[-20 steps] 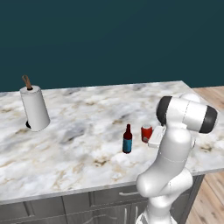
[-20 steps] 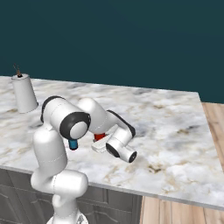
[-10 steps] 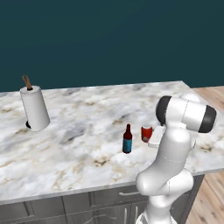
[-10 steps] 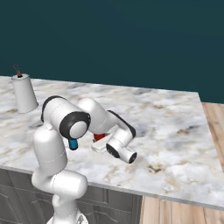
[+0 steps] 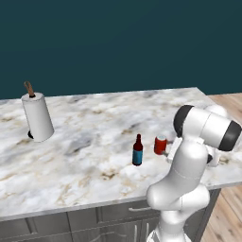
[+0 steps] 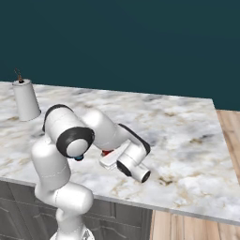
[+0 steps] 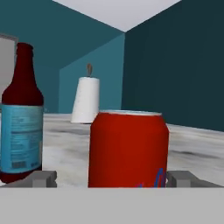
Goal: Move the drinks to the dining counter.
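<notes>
The red soda can (image 7: 128, 148) stands upright on the white marble dining counter (image 5: 94, 137), close in front of the hand. My gripper (image 7: 113, 179) is open, one fingertip (image 7: 43, 178) left of the can and the other right of it, neither squeezing it. The dark bottle (image 7: 22, 127) with its blue label stands just left of the can. From the left base view the bottle (image 5: 137, 151) and the can (image 5: 160, 145) stand side by side near the counter's front right, with the gripper (image 5: 167, 150) right beside the can. A sliver of the can (image 6: 107, 153) shows behind my forearm.
A white paper-towel roll (image 5: 38, 117) on a dark holder stands at the counter's far left, and it also shows as the roll (image 6: 26, 99) and the roll (image 7: 87, 100). Dark grey drawers (image 5: 94, 222) run under the slab. Wooden floor (image 6: 225, 131) lies to the right.
The hand has eased slightly back from the can. The can has shifted slightly; the bottle and the paper-towel roll stand where they were.
</notes>
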